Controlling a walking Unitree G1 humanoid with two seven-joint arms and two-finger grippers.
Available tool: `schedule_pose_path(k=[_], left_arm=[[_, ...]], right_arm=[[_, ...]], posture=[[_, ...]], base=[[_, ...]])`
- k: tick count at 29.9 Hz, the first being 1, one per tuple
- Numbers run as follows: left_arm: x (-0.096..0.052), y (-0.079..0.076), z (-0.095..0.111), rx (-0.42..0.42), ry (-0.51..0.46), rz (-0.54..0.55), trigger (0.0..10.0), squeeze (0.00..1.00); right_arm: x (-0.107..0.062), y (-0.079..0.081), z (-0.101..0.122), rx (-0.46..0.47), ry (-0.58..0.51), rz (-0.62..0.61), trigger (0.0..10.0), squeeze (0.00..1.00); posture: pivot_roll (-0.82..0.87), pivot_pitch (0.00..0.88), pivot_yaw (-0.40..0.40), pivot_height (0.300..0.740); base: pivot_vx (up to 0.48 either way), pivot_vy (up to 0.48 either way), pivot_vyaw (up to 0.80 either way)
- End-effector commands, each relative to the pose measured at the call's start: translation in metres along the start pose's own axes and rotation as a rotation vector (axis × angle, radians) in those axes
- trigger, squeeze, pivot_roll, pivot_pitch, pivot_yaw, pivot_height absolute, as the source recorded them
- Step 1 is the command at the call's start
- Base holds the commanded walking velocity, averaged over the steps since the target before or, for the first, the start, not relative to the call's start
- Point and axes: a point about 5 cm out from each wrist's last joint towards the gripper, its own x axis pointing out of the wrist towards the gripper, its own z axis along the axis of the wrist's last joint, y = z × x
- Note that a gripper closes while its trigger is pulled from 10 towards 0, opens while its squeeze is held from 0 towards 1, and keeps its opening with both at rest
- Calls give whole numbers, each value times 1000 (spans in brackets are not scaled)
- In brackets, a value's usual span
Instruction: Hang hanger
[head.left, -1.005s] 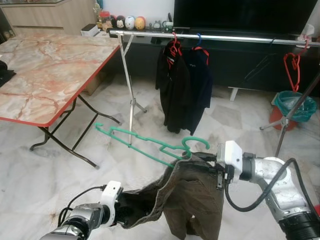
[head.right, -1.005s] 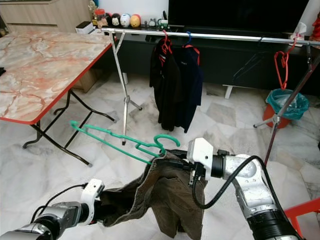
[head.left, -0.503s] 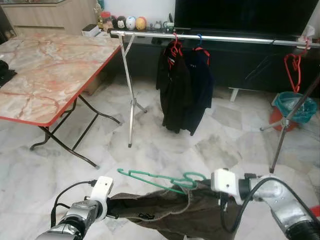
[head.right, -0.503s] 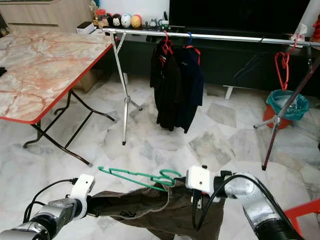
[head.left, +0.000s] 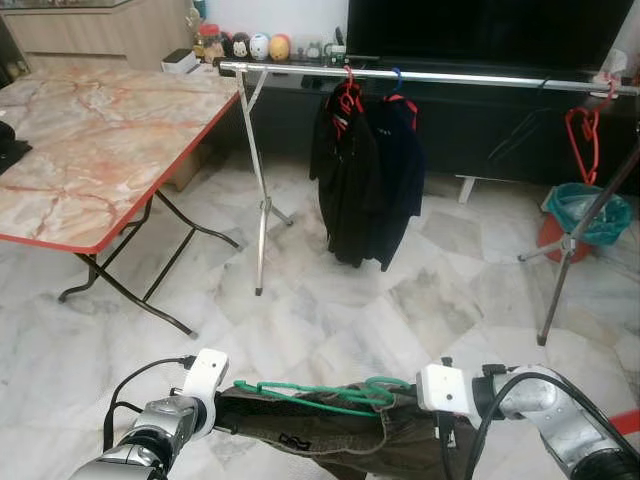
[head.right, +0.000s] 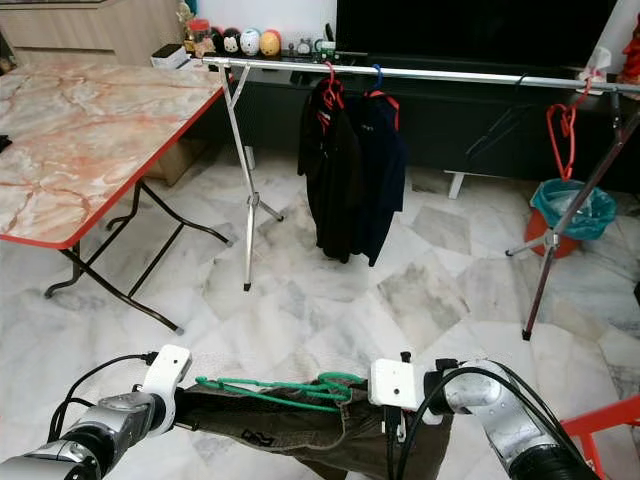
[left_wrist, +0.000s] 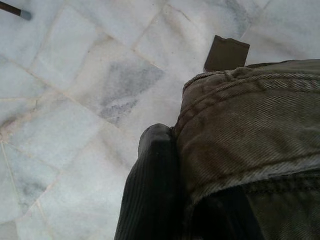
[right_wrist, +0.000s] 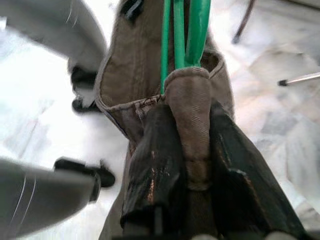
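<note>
A green hanger (head.left: 322, 392) lies almost level along the waistband of brown trousers (head.left: 335, 432), low in front of me. The trousers are stretched between my two grippers. My left gripper (head.left: 222, 410) is shut on the waistband's left end, with one black finger (left_wrist: 156, 180) pressed against the cloth (left_wrist: 250, 130). At the right end, my right gripper (right_wrist: 192, 120) is shut on a fold of waistband, just below the hanger's green wires (right_wrist: 182, 35). The metal clothes rail (head.left: 430, 75) runs across the room well ahead and above.
Dark garments (head.left: 365, 180) hang from red and blue hangers on the rail, and a bare red hanger (head.left: 586, 128) hangs at its right end. A marble-topped folding table (head.left: 90, 140) stands to the left. A teal bin (head.left: 590, 212) sits at the far right. The floor is marble tile.
My right arm has come down. The trousers went from hanging in a bunch to being stretched flat between the grippers. The hanger dropped from a steep tilt to nearly level.
</note>
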Motion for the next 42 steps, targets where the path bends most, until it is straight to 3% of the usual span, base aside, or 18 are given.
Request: schedule_pose_path(k=[1,11,19,26,31,33,37,42], left_arm=[[-3,9,0,36,24,31,10000,0],[-3,10,5,53,21,25,10000,0],[-3,8,8,85,26,-3,10000,0],[-1,1,3,109,54,-49,10000,0],[0,-3,-1,123,69,-72,10000,0],[0,-3,-2,124,69,-68,10000,0],[0,-4,-3,121,71,-73,10000,0],[-1,-1,-1,123,69,-59,10000,0]], right_arm=[[-6,0,-8,-27,62,7,10000,0],[-7,11,-29,-63,242,59,10000,0],[-4,11,-39,-96,349,37,10000,0],[0,4,-28,-74,256,-31,10000,0],[5,2,-3,-41,38,-35,10000,0],[7,0,1,-52,32,-31,10000,0],[8,1,-8,-128,153,18,10000,0],[6,3,-10,-122,152,33,10000,0]], posture=[[71,5,22,740],[76,18,30,740],[76,19,35,740],[74,17,35,740],[68,14,32,740],[68,14,32,740],[72,10,25,740],[73,7,22,740]], base=[[0,0,0],[0,0,0],[0,0,0],[0,0,0],[0,0,0],[0,0,0],[0,0,0],[0,0,0]])
